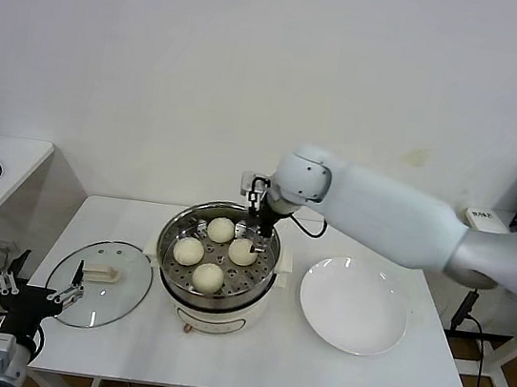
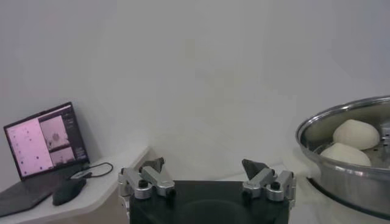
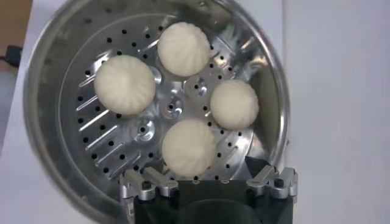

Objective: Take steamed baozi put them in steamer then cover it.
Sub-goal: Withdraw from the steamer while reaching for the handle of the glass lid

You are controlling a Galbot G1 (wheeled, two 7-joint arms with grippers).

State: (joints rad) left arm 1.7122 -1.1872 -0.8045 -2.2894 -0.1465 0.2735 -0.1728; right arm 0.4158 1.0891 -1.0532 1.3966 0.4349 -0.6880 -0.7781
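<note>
The steamer [image 1: 175, 228] stands mid-table, uncovered, on its cream base. Four cream-white baozi lie on its perforated tray: one at the back [image 1: 221, 230], one at the left [image 1: 188, 250], one at the right [image 1: 243, 251], one at the front [image 1: 207, 276]. My right gripper [image 1: 254, 241] hangs open and empty just above the right-hand bun. In the right wrist view my right gripper [image 3: 200, 176] is open over the tray [image 3: 109, 155], with the nearest bun [image 3: 188, 147] just ahead of it. My left gripper [image 1: 37, 293] is open and empty, raised well above the table's left front corner.
The round glass lid [image 1: 123, 266] with cream handle lies flat on the table left of the steamer. An empty white plate [image 1: 353, 305] sits to the right. A side desk [image 1: 2, 167] stands at the far left, with a laptop [image 2: 46, 140] and mouse [image 2: 67, 190].
</note>
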